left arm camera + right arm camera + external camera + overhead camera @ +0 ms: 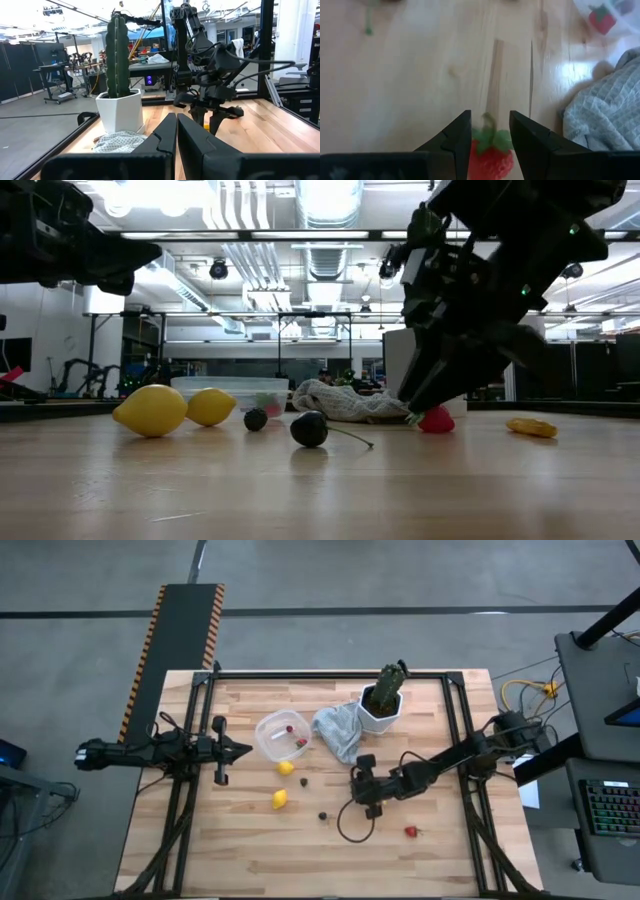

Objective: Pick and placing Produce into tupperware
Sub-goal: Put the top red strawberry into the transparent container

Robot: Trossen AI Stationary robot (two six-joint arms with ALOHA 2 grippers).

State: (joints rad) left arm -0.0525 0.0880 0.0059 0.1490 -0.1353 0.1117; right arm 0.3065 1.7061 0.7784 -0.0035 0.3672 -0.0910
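Wood table, mid-scene: right gripper [490, 131] fingers part open around red strawberry [491, 157], beside grey cloth [337, 730]. Tupperware [281, 736] lies to its far left. Left gripper [243, 750] shut, nearer tupperware.

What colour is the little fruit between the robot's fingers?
Red with a green leafy top, a strawberry between the right gripper's fingers; clearest in the right wrist view.

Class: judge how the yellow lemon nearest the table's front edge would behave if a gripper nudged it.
The lemon looks rounded and smooth, so it would probably roll. Its oval shape suggests a wobbling, curved path. It seems small, so likely light.
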